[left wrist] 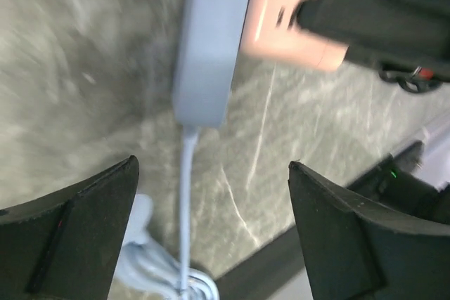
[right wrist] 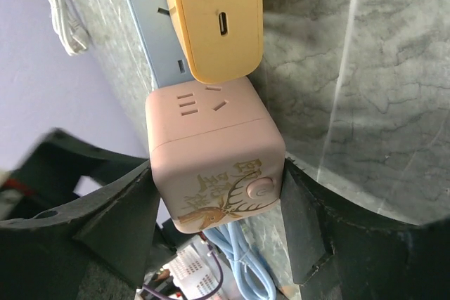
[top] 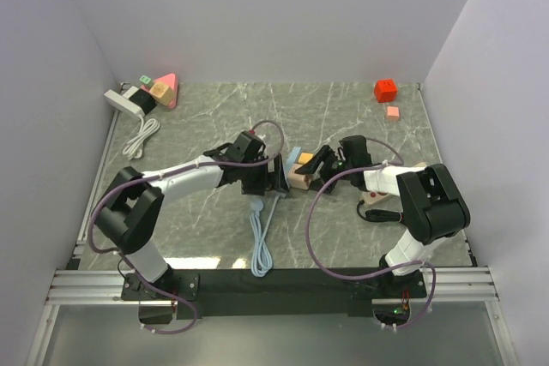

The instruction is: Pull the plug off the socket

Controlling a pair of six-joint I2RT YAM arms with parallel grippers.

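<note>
Here, the pink cube plug (right wrist: 214,166), seated in the blue power strip (left wrist: 207,40) beside a yellow charger (right wrist: 218,19) on the table (top: 343,117), is pinched on two sides by the right gripper (right wrist: 214,205), apparently for pulling, while the left gripper (left wrist: 211,173) is spread over the strip's cable end, gripping nothing.

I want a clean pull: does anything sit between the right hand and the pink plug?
Nothing visible does. The right hand grips the pink plug from both sides; the yellow charger sits beyond it on the same strip.
</note>
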